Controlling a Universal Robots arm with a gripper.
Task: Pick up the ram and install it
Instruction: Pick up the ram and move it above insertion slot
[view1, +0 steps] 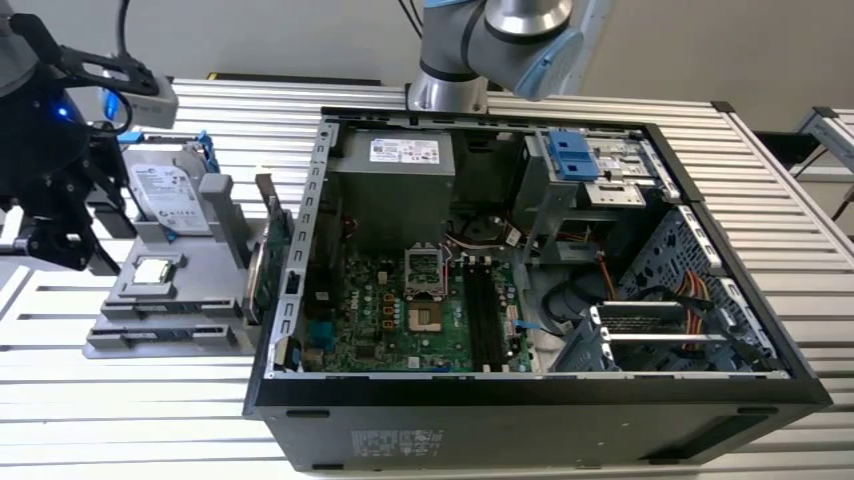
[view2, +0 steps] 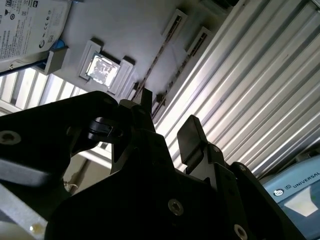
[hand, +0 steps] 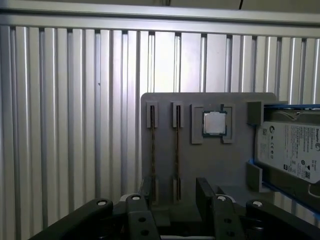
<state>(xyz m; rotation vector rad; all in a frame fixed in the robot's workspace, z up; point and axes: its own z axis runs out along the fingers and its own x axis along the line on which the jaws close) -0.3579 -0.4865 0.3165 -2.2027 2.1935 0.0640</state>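
Two ram sticks stand on edge in slots of a grey holder; in the first wrist view one ram stick is beside the other. In the second wrist view they appear as thin dark lines. My black gripper is open with nothing between its fingers, and hovers above the holder, apart from the sticks. In the exterior view the gripper hangs at the left, over the holder's outer side.
A silver processor chip and a hard drive sit on the same holder. A green expansion card stands between the holder and the open computer case. The motherboard lies inside on the ribbed metal table.
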